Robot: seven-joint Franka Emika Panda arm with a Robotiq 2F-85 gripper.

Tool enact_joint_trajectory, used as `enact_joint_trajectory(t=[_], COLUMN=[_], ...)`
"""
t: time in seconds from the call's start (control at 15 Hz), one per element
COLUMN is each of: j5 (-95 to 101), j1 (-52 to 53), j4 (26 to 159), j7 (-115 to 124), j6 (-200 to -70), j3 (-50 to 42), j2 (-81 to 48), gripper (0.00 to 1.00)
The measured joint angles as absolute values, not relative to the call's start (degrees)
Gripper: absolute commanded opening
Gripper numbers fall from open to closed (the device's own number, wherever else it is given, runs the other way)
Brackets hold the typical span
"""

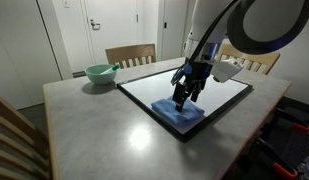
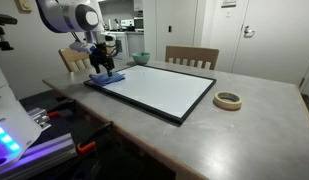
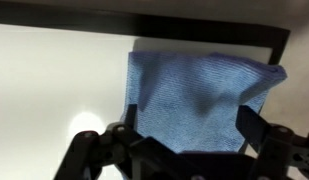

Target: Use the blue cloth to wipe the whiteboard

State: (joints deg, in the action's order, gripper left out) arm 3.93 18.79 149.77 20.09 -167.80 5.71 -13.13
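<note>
Tabletop [image 1: 84, 130]: grey and wide, it carries everything. Chairs [image 1: 130, 53] stand along its far edge.
Whiteboard [image 1: 159, 88]: large, with a black frame, lying flat in the middle of the tabletop. Its white face looks clean, with a patch of glare in the wrist view [image 3: 54, 80].
Cloth [image 1: 184, 114]: blue with a fine ribbed weave, spread almost flat with a few soft folds. It sits on one corner of the whiteboard, and in the wrist view [image 3: 194, 95] one corner of it reaches the frame.
Hand [image 1: 186, 94]: straight above the cloth, pointing down. Its fingers [image 3: 256, 128] are spread wide, one at each side of the fabric, and they pinch nothing. You cannot tell whether the tips are pressing on the cloth.
What your move turns on: the cloth is directly under the hand, so you need no reach. In an exterior view [image 2: 159, 90] the board's long axis runs from the cloth's corner towards the tape roll [image 2: 228, 100]. Nearly all the bare board lies that way, so it is probably the way to wipe.
Bowl [image 1: 100, 73]: pale green, close beside a corner of the board.
</note>
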Motion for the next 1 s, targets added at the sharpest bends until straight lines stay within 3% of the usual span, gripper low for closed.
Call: enact_joint_trajectory(t=[1.0], j5=[0.96], j1=[20.33], j4=[149.24], j7=[25.27], j6=[-173.58], j3=[4.46], j2=[-17.58], gripper=[1.00])
